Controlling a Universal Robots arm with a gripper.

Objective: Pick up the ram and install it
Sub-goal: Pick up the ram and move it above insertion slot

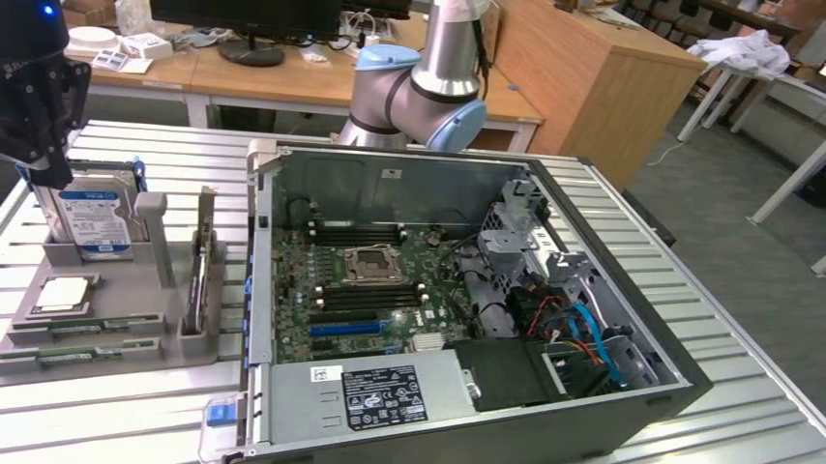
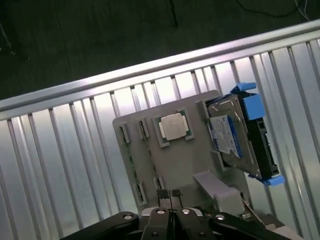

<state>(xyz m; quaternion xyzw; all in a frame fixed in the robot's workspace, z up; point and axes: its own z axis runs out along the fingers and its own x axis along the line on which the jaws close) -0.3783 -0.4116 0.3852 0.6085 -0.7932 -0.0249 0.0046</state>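
Observation:
The ram (image 1: 80,330) is a thin green stick lying flat in the front of the grey holder (image 1: 130,333) at the exterior view's left. A second green stick (image 1: 62,357) lies just in front of it. In the wrist view the ram (image 2: 131,159) runs along the holder's edge, beside the silver processor chip (image 2: 172,126). My gripper (image 1: 49,174) hangs above the holder's front, and is well above the sticks. Its fingers (image 2: 170,194) are shut with nothing between them.
The open computer case (image 1: 645,319) fills the middle of the slatted metal table (image 1: 116,406). Its motherboard has black memory slots (image 1: 355,232) and a blue slot (image 1: 346,329). An upright grey post (image 1: 151,227) stands on the holder. The arm's base (image 1: 420,92) rises behind the case.

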